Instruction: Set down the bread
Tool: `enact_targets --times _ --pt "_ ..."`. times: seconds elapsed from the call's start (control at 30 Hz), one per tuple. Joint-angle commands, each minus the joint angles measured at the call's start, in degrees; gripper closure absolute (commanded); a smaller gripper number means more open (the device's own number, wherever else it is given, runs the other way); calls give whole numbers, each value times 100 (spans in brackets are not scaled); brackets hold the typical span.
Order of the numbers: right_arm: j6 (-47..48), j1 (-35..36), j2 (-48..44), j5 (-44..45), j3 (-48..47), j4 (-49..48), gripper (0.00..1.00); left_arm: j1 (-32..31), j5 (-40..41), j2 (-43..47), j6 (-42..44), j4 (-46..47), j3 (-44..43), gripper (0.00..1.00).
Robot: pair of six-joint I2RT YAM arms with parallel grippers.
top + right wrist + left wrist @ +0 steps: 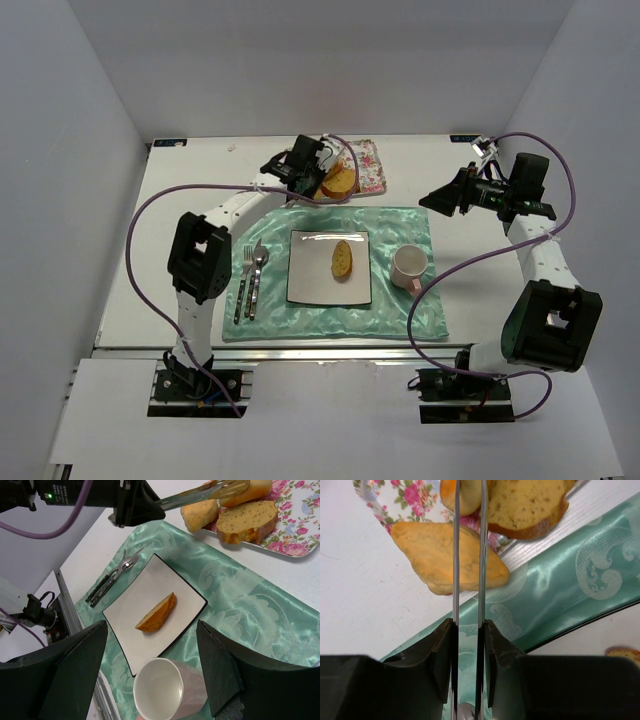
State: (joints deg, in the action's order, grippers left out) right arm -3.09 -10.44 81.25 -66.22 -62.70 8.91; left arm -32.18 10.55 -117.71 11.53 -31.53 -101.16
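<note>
- Clamps tongs [456, 570] in left gripper [468, 630], tips at bread [250, 492] on tray [300, 535].
- Needs an even squeeze, then a straight lift clear of tray.
- Holds right gripper [435, 198] open, empty, well apart from tray.

Three bread pieces seemingly share the tray [312, 272].

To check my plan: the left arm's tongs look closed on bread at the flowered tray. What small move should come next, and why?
Probably lift the tongs a little, straight up. Their tips seem closed on a bread piece on the flowered tray, so a small rise would show whether the grip holds before carrying it to the white plate.
</note>
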Motion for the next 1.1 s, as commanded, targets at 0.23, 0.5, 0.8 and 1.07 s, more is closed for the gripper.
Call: enact_targets --times 0.23,0.5,0.8,1.07 --pt "-77 -20 -48 -155 29 -135 23 107 290 556 -291 252 -1036 100" --pt "-51 -20 -83 -102 3 -100 23 169 -745 1962 -634 -99 -132 100" --pt "89 -11 57 -93 -155 84 23 -445 -1661 4273 -1337 -1082 2319 100" --pt "125 42 172 -137 -410 296 23 -1096 -1347 4600 -1698 -1532 3497 100"
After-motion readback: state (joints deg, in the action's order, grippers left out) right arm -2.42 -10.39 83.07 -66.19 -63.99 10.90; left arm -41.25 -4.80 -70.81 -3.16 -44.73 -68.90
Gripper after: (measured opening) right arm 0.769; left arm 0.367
